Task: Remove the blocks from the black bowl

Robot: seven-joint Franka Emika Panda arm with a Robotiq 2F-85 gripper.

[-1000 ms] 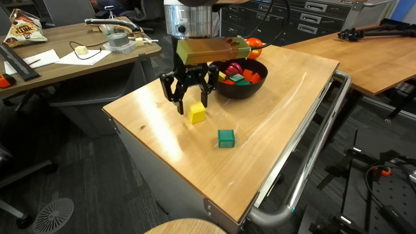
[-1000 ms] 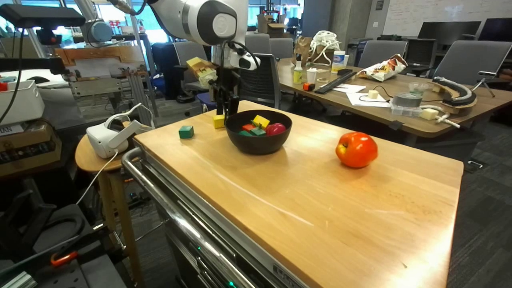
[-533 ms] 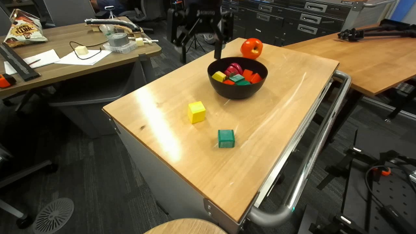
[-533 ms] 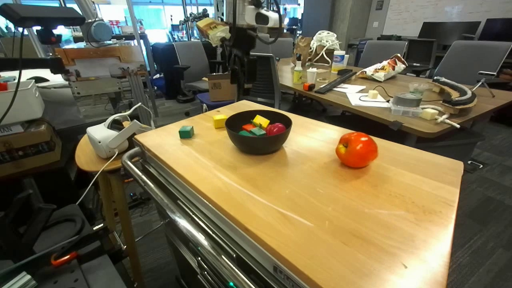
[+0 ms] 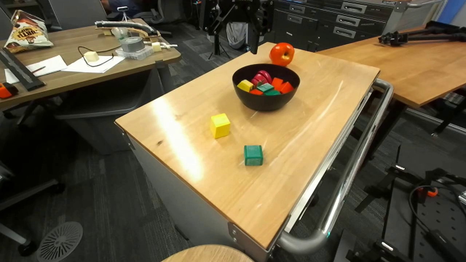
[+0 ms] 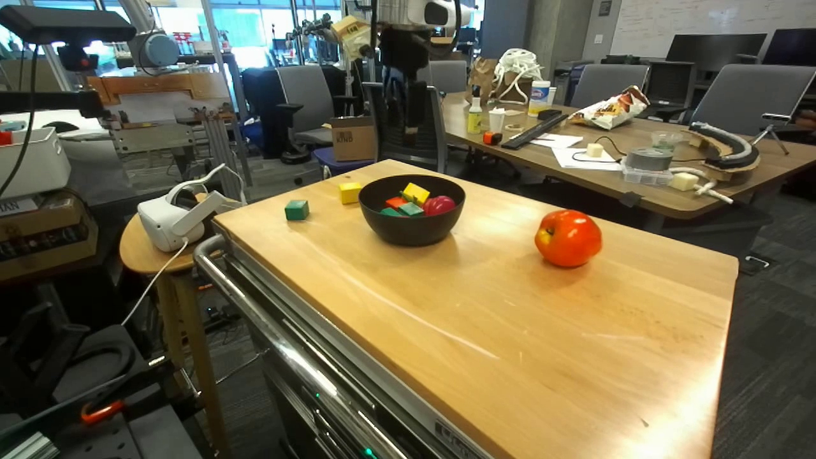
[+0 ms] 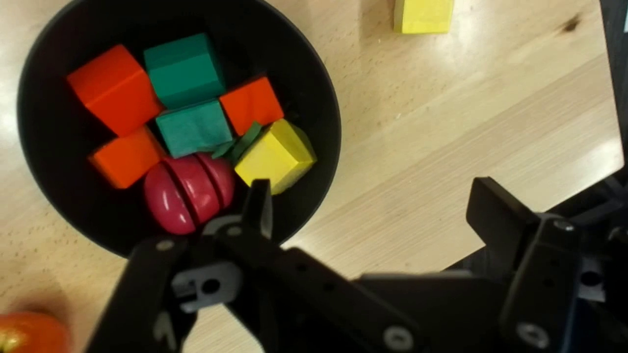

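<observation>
The black bowl (image 5: pixel 267 104) stands on the wooden cart top; it also shows in an exterior view (image 6: pixel 413 233) and the wrist view (image 7: pixel 46 122). In it lie a red block (image 7: pixel 115 93), an orange block (image 7: pixel 128 157), a smaller red block (image 7: pixel 252 104), green blocks (image 7: pixel 184 71) (image 7: pixel 196 128) and a yellow block (image 7: pixel 274 159). Outside it sit a yellow block (image 5: pixel 220 126) and a green block (image 5: pixel 253 155). My gripper (image 7: pixel 375 196) is open and empty, raised above the table beside the bowl; in the wrist view one fingertip overlaps the bowl by its yellow block.
A magenta round object (image 7: pixel 189 191) with green leaves lies among the blocks in the bowl. An orange-red fruit-like object (image 6: pixel 568 238) stands on the cart top beyond the bowl. A metal handle (image 5: pixel 349 189) runs along one cart edge. A stool (image 6: pixel 146 252) holds a white headset.
My open gripper has risen from beside the yellow block on the table and moved away from it, toward the bowl's side. The blocks and bowl have not moved.
</observation>
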